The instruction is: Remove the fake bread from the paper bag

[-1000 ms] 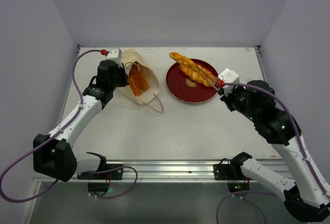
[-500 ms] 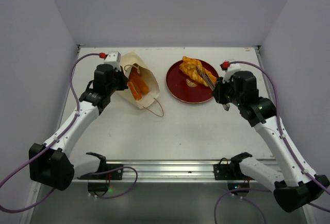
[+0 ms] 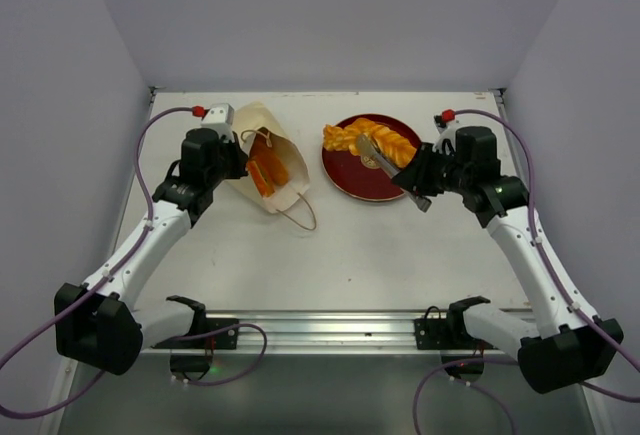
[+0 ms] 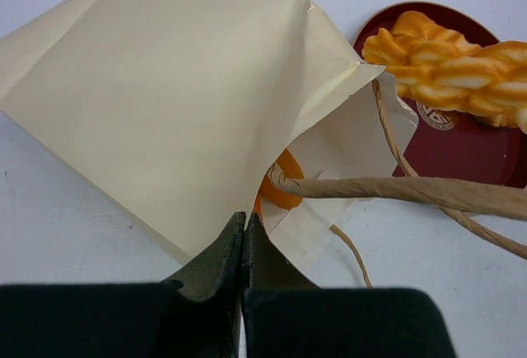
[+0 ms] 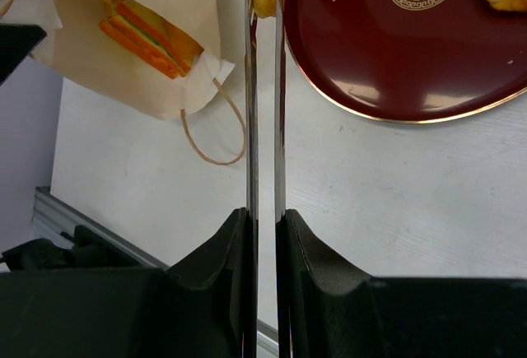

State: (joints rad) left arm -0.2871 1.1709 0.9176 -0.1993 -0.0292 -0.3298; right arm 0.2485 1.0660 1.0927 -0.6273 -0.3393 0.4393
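— Top external view: where's the bread?
— Long roll (image 3: 390,137) is over the red plate (image 3: 350,183), toward the counter's far edge, right jaws holding metal tongs against it. Sandwich slice (image 5: 144,37) lies inside the paper bag (image 4: 165,86), far-left.
— Left jaws?
— Together, pinching the bag's lip. The mouth faces the plate and the slice's long axis points out of it, left of the right jaws. Probably theirs to fetch.

Lab cell: white table (image 3: 350,245), bare grey walls (image 3: 300,15).
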